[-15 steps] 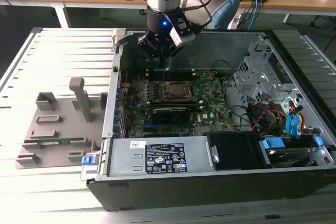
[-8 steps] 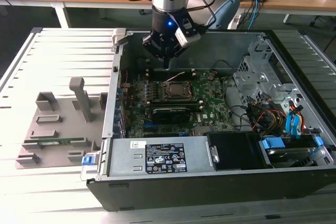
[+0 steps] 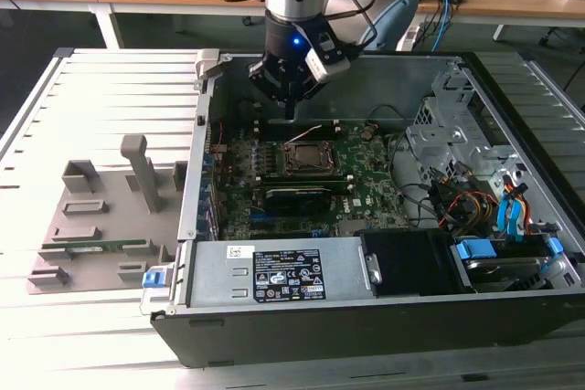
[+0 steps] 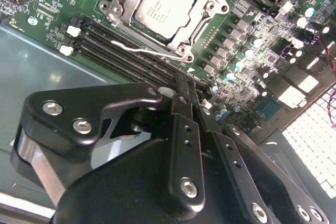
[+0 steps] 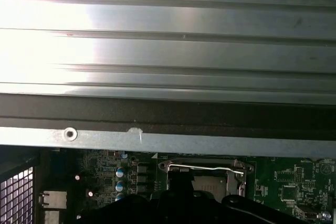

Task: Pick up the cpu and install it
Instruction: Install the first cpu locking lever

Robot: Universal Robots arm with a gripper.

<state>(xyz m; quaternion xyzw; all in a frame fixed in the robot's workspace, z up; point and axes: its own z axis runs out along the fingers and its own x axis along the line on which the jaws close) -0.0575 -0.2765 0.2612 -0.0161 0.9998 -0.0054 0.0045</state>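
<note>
While the cpu sits in its socket, the end effector hangs above, fingers together, empty.

No text can be read in any view. In the exterior view, a black label with rows of small white print and symbols sits on the silver power supply at the near edge of the computer case. A small white sticker lies just beside it. In the second wrist view, the cpu carries faint lines of engraved print on its metal top. Tiny white markings dot the green motherboard. All are too small to make out.
</note>
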